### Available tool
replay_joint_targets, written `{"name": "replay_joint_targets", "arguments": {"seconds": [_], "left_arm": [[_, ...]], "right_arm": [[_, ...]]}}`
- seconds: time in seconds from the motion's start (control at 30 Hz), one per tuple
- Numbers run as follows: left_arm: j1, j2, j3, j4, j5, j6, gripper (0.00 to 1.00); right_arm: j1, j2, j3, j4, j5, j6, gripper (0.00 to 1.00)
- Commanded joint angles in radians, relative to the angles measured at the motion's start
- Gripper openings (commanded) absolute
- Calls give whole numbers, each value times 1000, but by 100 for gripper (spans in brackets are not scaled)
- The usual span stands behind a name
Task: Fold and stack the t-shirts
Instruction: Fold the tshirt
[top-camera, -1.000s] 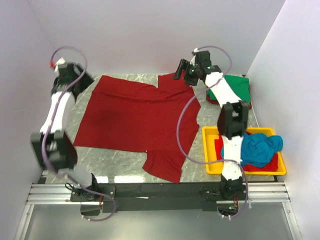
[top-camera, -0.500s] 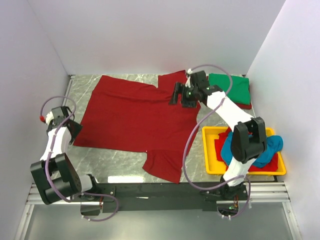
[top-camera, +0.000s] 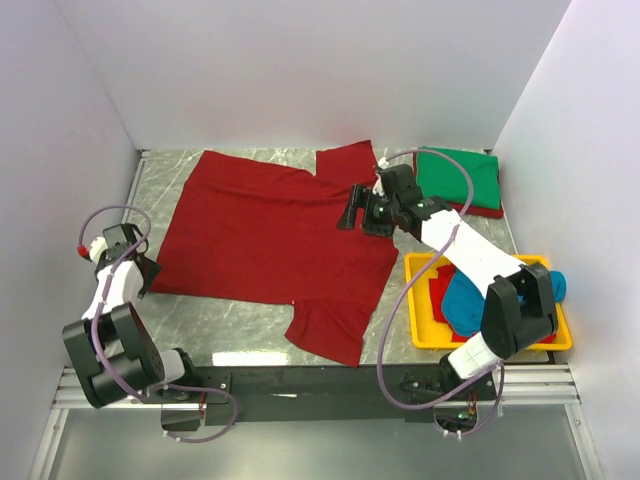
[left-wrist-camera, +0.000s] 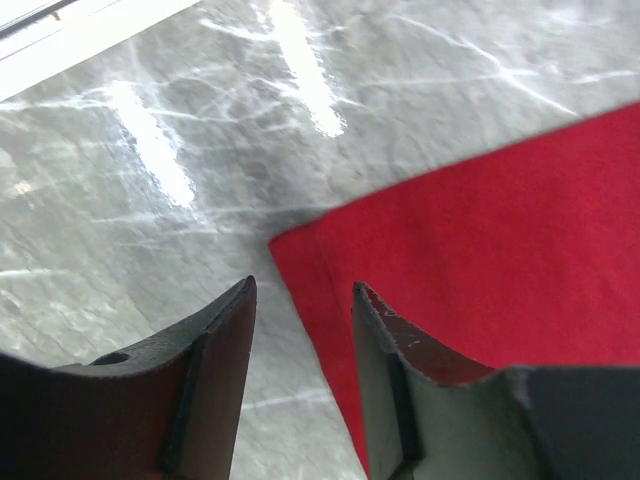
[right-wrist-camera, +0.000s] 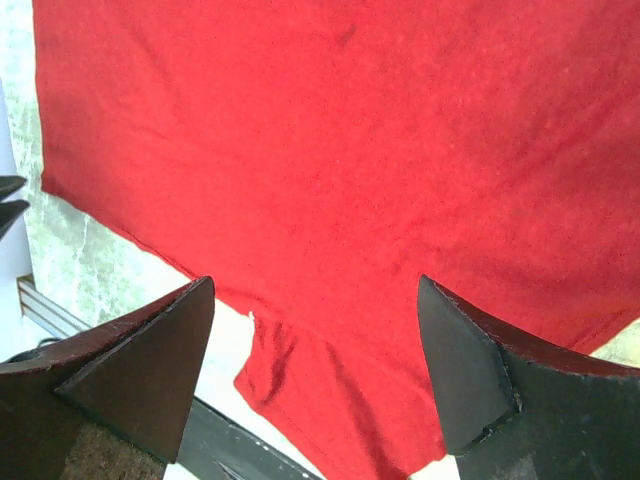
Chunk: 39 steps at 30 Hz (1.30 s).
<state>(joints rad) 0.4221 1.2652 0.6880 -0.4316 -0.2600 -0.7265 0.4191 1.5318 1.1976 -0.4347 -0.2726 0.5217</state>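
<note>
A dark red t-shirt (top-camera: 270, 235) lies spread flat on the marble table. It also shows in the left wrist view (left-wrist-camera: 500, 250) and the right wrist view (right-wrist-camera: 350, 150). A folded green t-shirt (top-camera: 458, 180) lies at the back right. A crumpled teal blue t-shirt (top-camera: 470, 300) sits in the yellow tray. My left gripper (top-camera: 145, 275) is open and empty, low at the red shirt's near-left corner, which lies just ahead of its tips (left-wrist-camera: 303, 290). My right gripper (top-camera: 347, 212) is open and empty above the red shirt's right side (right-wrist-camera: 315, 285).
The yellow tray (top-camera: 420, 335) stands at the near right and holds red cloth (top-camera: 438, 300) under the teal shirt. White walls close in the left, back and right. The black front rail (top-camera: 320, 380) runs along the near edge.
My left arm has swung from the back left down to the red shirt's near-left corner. My right arm has moved from the back edge toward me, over the shirt's right side.
</note>
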Motion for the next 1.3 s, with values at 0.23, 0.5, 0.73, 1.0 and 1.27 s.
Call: {"name": "replay_joint_targets", "arguments": {"seconds": [0.23, 0.5, 0.73, 1.0, 1.27], "left_arm": [[4, 76, 61, 40, -87, -2, 45], [4, 129, 70, 47, -76, 2, 41], [4, 164, 77, 59, -70, 9, 39], [6, 192, 73, 63, -62, 4, 38], [3, 217, 74, 65, -58, 7, 25]], "right_arm": [[6, -93, -59, 73, 41, 50, 88], [10, -133, -105, 86, 58, 75, 88], [9, -170, -145, 90, 65, 90, 88], [12, -206, -173, 83, 76, 95, 88], [29, -286, -246, 74, 98, 106, 88]]}}
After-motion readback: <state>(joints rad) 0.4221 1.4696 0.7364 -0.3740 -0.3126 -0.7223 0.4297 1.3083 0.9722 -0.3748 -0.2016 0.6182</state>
